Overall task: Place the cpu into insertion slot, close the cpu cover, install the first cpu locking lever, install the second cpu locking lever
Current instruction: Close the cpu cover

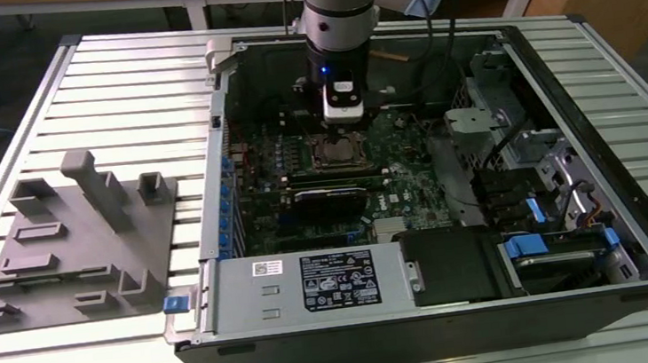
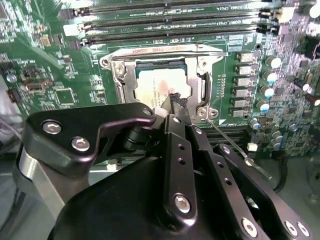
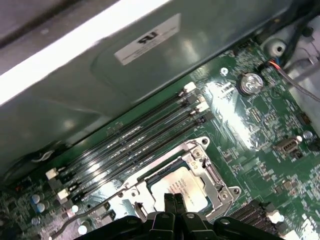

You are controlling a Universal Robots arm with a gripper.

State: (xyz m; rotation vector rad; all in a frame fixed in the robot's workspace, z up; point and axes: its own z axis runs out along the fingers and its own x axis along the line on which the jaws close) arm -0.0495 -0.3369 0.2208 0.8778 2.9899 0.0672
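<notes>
The cpu (image 2: 159,84) lies flat in the insertion slot (image 1: 339,151) on the green board, its silver top showing (image 3: 184,186). The cpu cover (image 2: 118,75) lies down around the chip as a silvery frame (image 3: 207,167). A thin wire locking lever (image 2: 235,142) sticks out free past one corner of the slot, and a lever (image 3: 92,211) also stands away from the frame in the first wrist view. My gripper (image 2: 175,101) hangs just over the chip's edge, shut, with nothing between its fingers (image 3: 175,202). In the exterior view the gripper (image 1: 341,132) is straight above the slot.
Long memory slots (image 2: 175,20) run beside the socket. A black card (image 1: 329,201) and a power supply (image 1: 309,281) lie nearer the case front, drive bays and cables (image 1: 537,170) at the exterior view's right. A grey fixture plate (image 1: 68,242) sits outside the case.
</notes>
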